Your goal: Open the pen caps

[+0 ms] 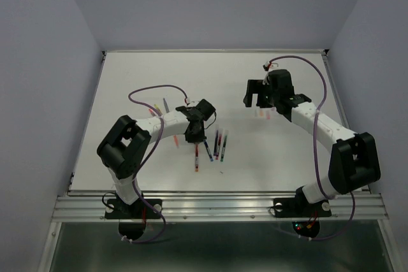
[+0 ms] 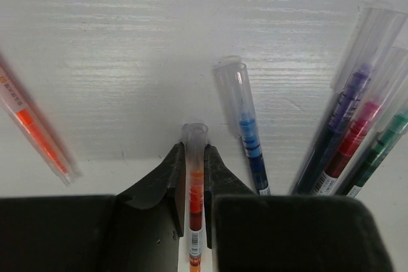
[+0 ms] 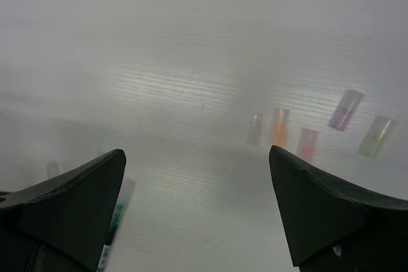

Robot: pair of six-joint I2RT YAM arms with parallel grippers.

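While thin orange-red pen (image 2: pixel 195 202) is clamped in left gripper (image 2: pixel 194 153) beside clear tubular cap (image 2: pixel 195 134), slip is risked if cap is pulled askew; right gripper (image 3: pixel 196 151) spread wide, empty.

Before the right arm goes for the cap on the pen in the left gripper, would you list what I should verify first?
1. The left gripper is shut on the orange pen: ok.
2. Its clear cap is on and sticks out past the fingertips: ok.
3. The right gripper is open: ok.
4. The right gripper is close to that cap: not ok; it is by the loose caps, across the table.
5. The blue pen lies apart from the held pen: ok.
6. The held pen is lifted off the table: cannot tell.
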